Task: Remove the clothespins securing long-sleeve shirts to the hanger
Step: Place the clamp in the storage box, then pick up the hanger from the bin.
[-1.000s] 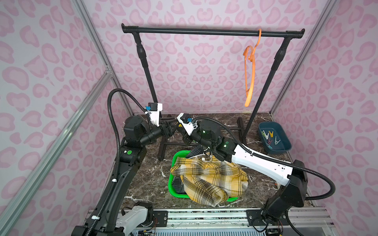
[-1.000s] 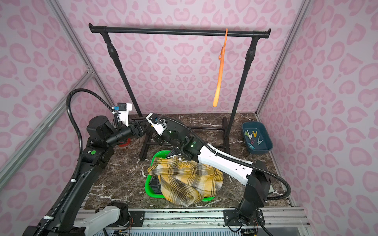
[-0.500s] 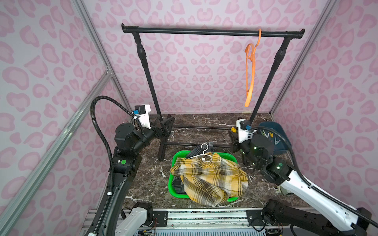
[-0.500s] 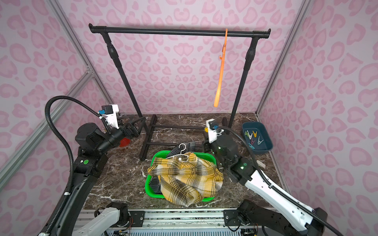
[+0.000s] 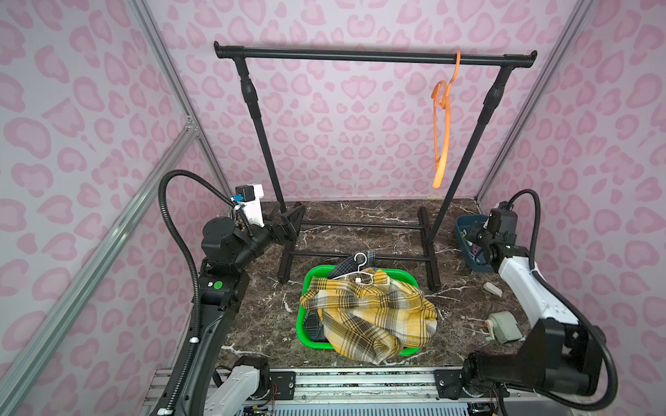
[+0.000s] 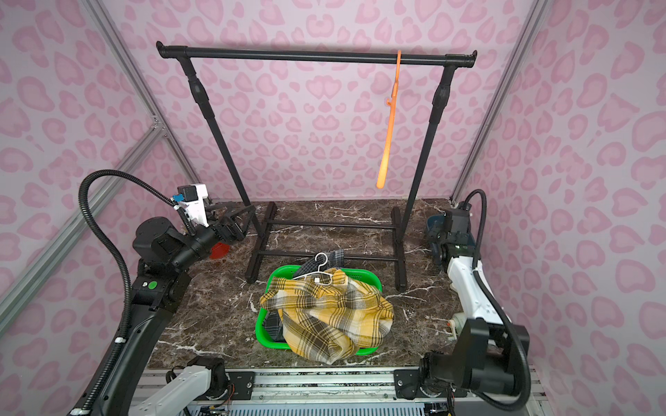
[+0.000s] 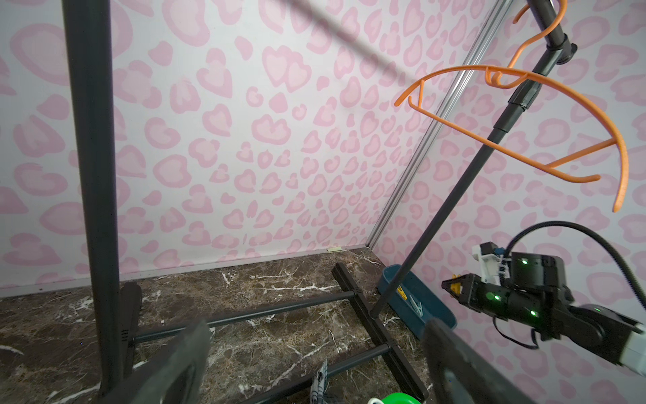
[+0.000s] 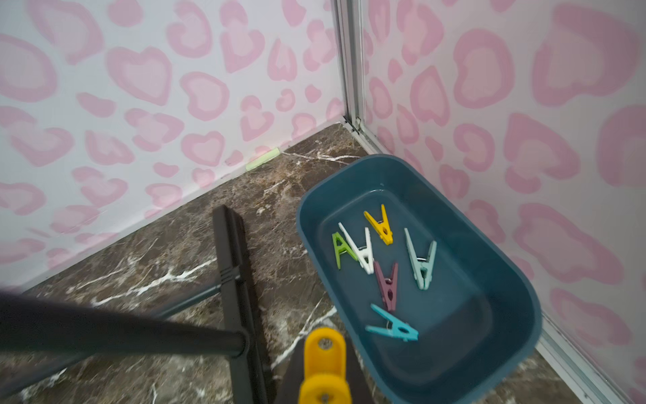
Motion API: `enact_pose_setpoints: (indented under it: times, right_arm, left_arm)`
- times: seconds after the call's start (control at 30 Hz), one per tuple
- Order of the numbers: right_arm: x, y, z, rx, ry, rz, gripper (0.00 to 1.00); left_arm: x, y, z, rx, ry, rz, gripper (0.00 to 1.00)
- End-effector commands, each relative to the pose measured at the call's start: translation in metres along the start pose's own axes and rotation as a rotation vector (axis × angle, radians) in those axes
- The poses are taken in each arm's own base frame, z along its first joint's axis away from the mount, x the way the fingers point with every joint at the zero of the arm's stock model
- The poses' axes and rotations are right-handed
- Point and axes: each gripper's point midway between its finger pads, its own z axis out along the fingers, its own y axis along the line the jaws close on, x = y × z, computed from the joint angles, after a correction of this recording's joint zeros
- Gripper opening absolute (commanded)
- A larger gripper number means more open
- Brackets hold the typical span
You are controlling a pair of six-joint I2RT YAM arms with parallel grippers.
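The right claw point(image 7: 451, 284) is clamped tight on a yellow plastic clothespin point(image 8: 323, 370) and hangs at the near rim of a dark teal plastic tub point(image 8: 507, 314). Ahead of and below this claw, six loose clothespins point(image 8: 386, 285) lie on the tub's floor: green, white, yellow, mint, mauve and turquoise.

The left claw point(image 7: 316, 327) is spread wide with nothing between its fingers. It hovers well above the table beside one upright post of the black metal clothes rack point(image 5: 374, 56).

Between the two claws, and back towards the arms' bases, stands a green plastic laundry basket point(image 5: 306, 288). A crumpled yellow plaid shirt point(image 5: 367, 317) fills it and spills over its rim. A white wire hanger point(image 5: 355, 273) lies on top, and a dark grey plaid shirt point(image 5: 347, 264) shows under the hanger's hook.

High above the right claw, an orange plastic hanger point(image 5: 441, 126) hangs bare from the rack's rail.
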Motion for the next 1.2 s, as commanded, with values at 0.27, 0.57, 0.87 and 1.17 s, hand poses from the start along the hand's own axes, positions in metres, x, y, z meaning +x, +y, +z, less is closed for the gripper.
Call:
enact_pose_setpoints:
  times: [0.27, 0.57, 0.87, 1.17]
  right_arm:
    - [0.011, -0.052, 0.097, 0.195, 0.115, 0.006, 0.0]
    - [-0.006, -0.056, 0.094, 0.217, 0.101, -0.003, 0.9]
    - [-0.048, -0.001, -0.015, -0.008, -0.09, 0.029, 0.95]
    - [0.063, 0.108, -0.158, -0.573, 0.059, 0.004, 0.92]
  left_arm:
    - [0.009, 0.002, -0.011, -0.029, 0.023, 0.04, 0.97]
    - [0.011, 0.008, -0.012, -0.058, 0.027, 0.047, 0.97]
    - [0.017, 0.013, -0.006, -0.054, 0.033, 0.012, 0.97]
    - [0.024, 0.02, 0.002, -0.055, 0.052, -0.023, 0.97]
